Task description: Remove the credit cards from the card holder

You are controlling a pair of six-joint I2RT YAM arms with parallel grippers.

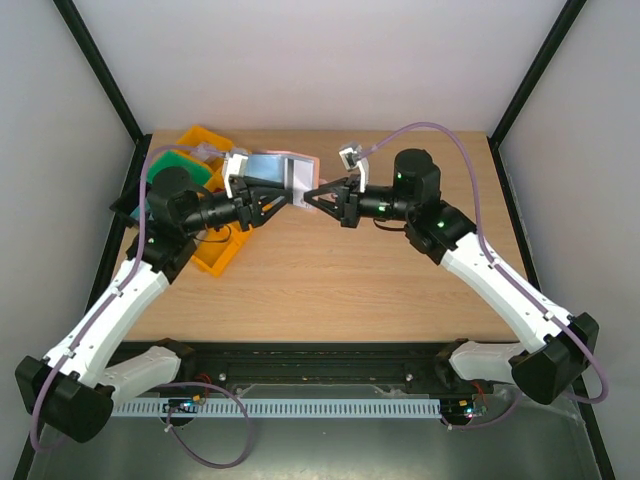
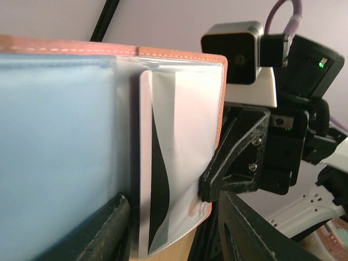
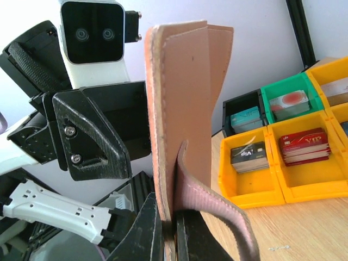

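Observation:
The card holder (image 1: 268,168) is held up open between the two arms, its tan leather back (image 3: 185,98) facing the right wrist view. My right gripper (image 3: 173,228) is shut on its lower edge, and one of its fingers (image 2: 231,168) shows pinching the salmon-stitched rim (image 2: 179,54). Clear sleeves hold the credit cards: a light blue-grey one (image 2: 54,152) and a white one with a black swoosh (image 2: 179,136). My left gripper (image 2: 173,196) is open, its fingers either side of the white card's lower end with small gaps. From above both grippers (image 1: 285,198) (image 1: 312,192) meet tip to tip.
Yellow trays (image 1: 215,255) (image 3: 304,185), a green tray (image 3: 288,87) and a black tray (image 3: 244,103) with stacks of cards stand at the table's back left. A mauve strap (image 3: 217,206) curls off the holder. Bare wood lies near the front.

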